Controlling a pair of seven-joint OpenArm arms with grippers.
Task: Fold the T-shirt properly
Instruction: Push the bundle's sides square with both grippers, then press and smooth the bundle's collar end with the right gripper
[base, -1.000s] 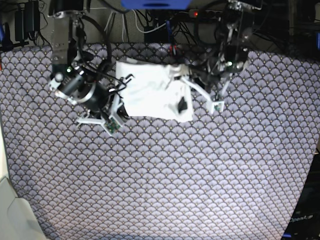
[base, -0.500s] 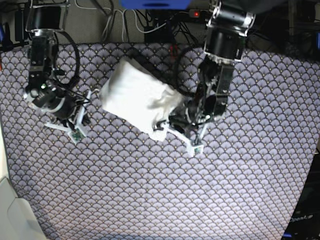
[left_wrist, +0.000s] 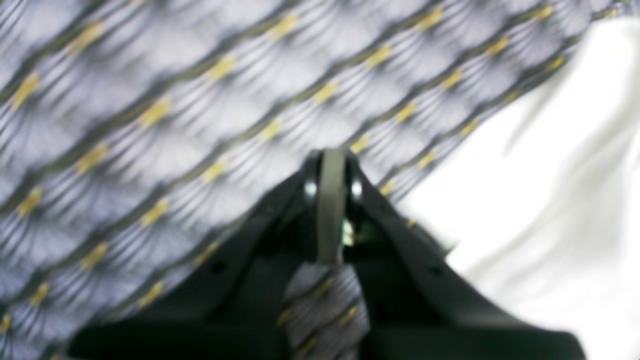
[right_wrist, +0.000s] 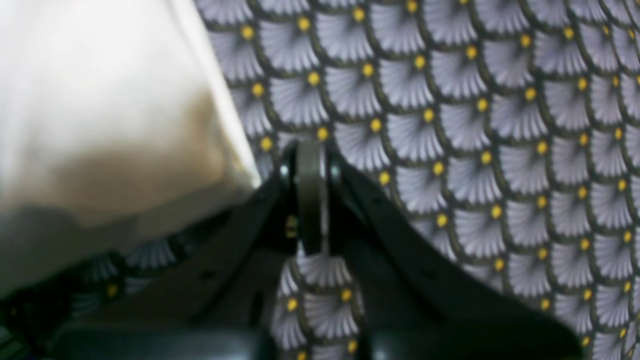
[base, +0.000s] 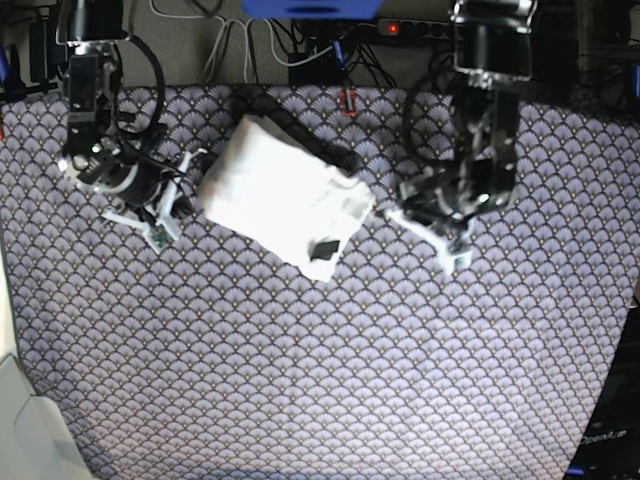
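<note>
- Both grippers have their jaws pressed together with nothing between them: the left gripper shows only its grey pads meeting in the left wrist view, and the right gripper looks the same in the right wrist view.
- Just off the left gripper's tip, to its right in the left wrist view, lies the white edge of the T-shirt; that view is blurred, so I cannot tell whether the fingers brush the cloth, though they seem to sit just clear of it.
- Off the right gripper's tip, to its left in the right wrist view, the T-shirt fills the upper corner, close by but not clamped.
- From the base view, the left gripper is moving above the cloth-covered table, and the right gripper sits on the shirt's other side.
- Between the two grippers the T-shirt lies as a compact folded bundle, turned at an angle, plain white side up, with a small dark patch near its lower corner.
- Under everything spreads the patterned tablecloth, grey fan scales with yellow dots.
- Beyond the arms, cables trail along the table's far edge.
</note>
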